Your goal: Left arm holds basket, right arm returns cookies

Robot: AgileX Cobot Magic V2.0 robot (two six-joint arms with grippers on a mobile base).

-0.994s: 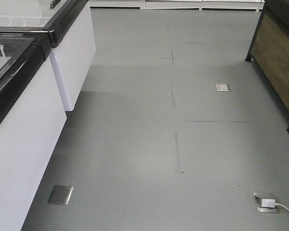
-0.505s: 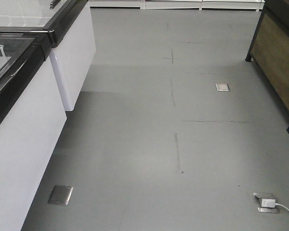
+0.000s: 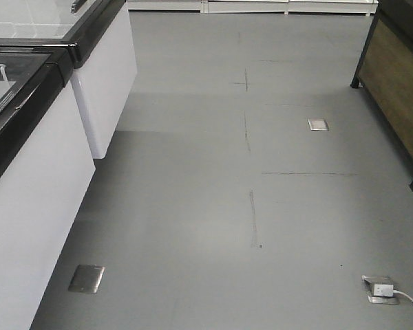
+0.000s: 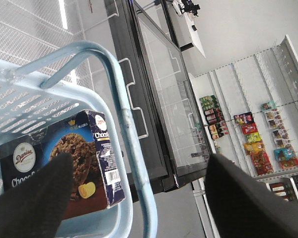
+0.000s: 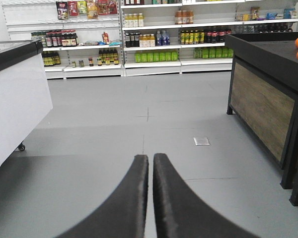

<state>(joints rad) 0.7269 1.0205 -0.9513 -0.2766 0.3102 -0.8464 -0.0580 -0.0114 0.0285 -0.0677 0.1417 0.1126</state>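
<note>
Lying inside the light blue basket [image 4: 20, 99], the navy cookies box [image 4: 79, 158] sits near the rim, the left gripper [image 4: 139, 161] spread wide either side of it; the right gripper [image 5: 150, 159] hangs pressed together, empty, above grey floor [image 5: 114, 124].

The basket [image 4: 120, 109] is glossy blue plastic; the cookies box [image 4: 79, 148] printed card, slightly shiny. Matt grey floor [image 3: 193, 206]; wood-grain counter [image 5: 260, 106] at right.

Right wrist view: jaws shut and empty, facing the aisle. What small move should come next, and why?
Probably swing the right gripper toward the basket. Its jaws are shut on nothing and face the aisle, while the cookies lie inside the basket, not yet picked up.
</note>
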